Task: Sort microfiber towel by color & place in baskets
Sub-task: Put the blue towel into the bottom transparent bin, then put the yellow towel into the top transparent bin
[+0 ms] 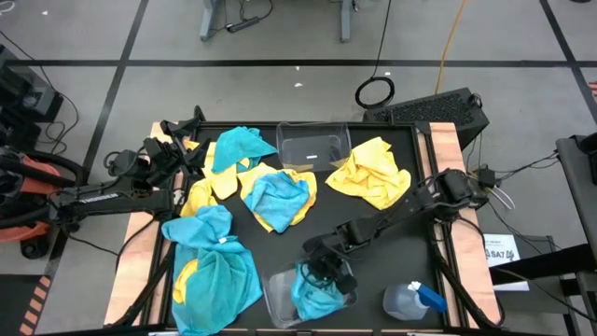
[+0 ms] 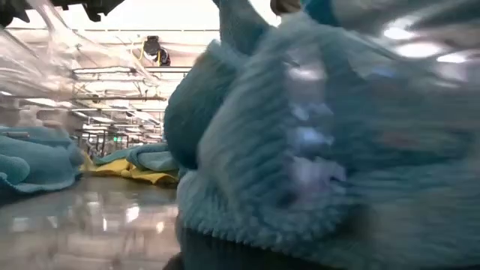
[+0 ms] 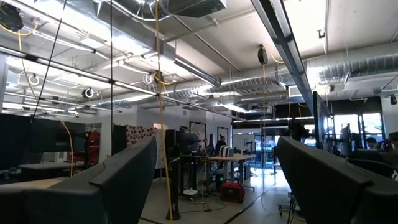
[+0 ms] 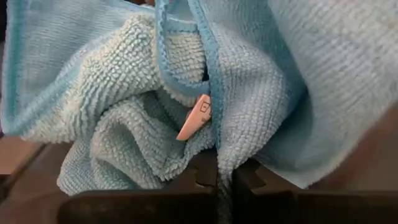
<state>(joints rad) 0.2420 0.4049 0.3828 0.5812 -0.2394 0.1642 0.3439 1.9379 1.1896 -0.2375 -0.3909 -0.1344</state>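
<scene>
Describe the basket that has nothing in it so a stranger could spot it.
Start at the black table and go to its far edge. The empty clear basket sits mid-edge, between a turquoise towel and a yellow towel. The other basket, near the front, holds turquoise cloth.

Turquoise towel (image 2: 315, 150) fills foreground; yellow towel (image 2: 135, 174) behind.
</scene>
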